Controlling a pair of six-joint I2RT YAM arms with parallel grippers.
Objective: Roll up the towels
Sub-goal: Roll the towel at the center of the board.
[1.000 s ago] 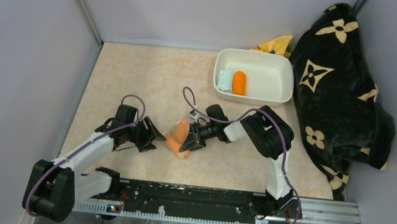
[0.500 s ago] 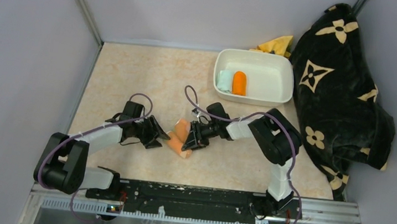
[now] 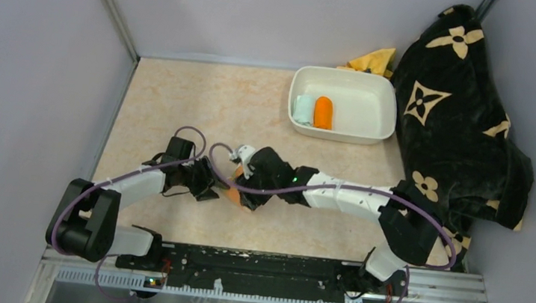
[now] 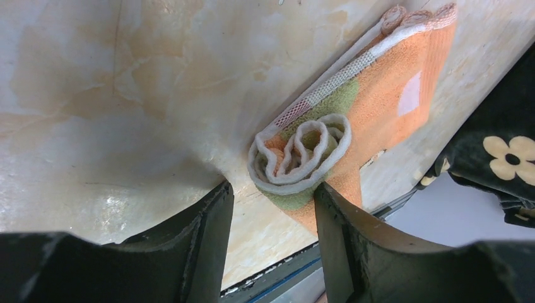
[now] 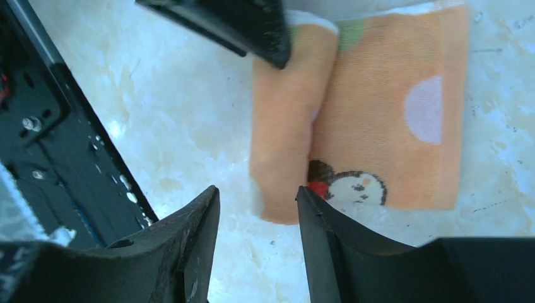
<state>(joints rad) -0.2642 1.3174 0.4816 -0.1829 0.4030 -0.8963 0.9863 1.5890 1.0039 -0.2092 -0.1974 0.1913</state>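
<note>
The left gripper (image 4: 272,192) has its 2 jaws standing apart. The spiral end of the patterned towel (image 4: 378,107) sits in the gap, against the 3 o'clock jaw and clear of the 9 o'clock one. From there the roll runs toward 5 o'clock over the marbled table (image 4: 94,95). The right gripper (image 5: 257,192) is likewise parted, its jaws straddling the near end of the rolled part, seemingly without pinching it. In its view the roll lies at 12 o'clock from the jaws. A flat orange flap beside it at 3 o'clock carries 1 pale dot and a small penguin figure. From above, the 2 grippers meet over this towel (image 3: 233,194) near the table's middle, the left arm reaching in from 9 o'clock and the right from 3 o'clock. At 1 o'clock from them stands a white tub (image 3: 338,136) holding a rolled mint towel (image 3: 303,110) and a rolled orange towel (image 3: 322,112) side by side. A black flowered blanket (image 3: 463,127) is heaped along the 3 o'clock edge, and a yellow cloth (image 3: 376,60) peeks out at the tub's 12 o'clock.
</note>
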